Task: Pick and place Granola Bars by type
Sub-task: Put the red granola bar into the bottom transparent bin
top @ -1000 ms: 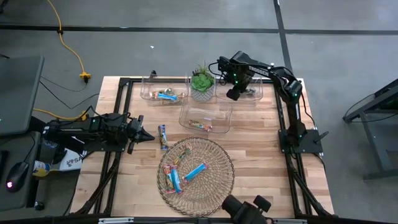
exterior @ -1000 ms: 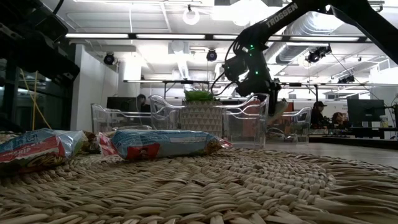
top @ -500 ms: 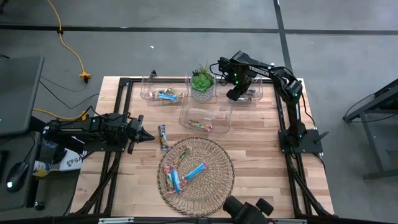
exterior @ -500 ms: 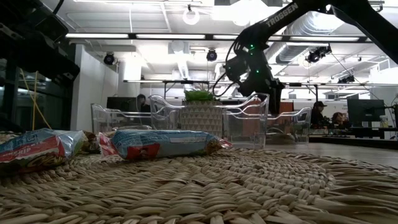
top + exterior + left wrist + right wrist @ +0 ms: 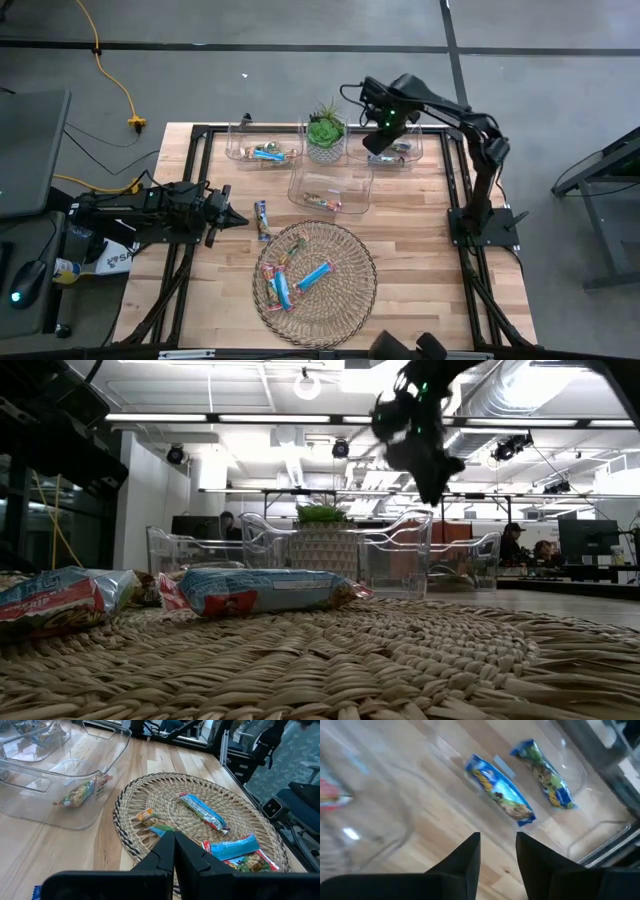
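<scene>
The right gripper (image 5: pixel 372 146) hangs with fingers apart and empty above the far right bin (image 5: pixel 405 158), where two Granola Bars (image 5: pixel 501 797) lie; the left gripper (image 5: pixel 241 220) waits closed at left

Black jointed arms (image 5: pixel 455 108), green lights

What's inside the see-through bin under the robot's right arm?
Two bars in blue-edged wrappers lie in the bin. The arm hides part of it from above.

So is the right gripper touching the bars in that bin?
Apart. The right wrist view shows the right gripper empty above two bars in the bin.
</scene>
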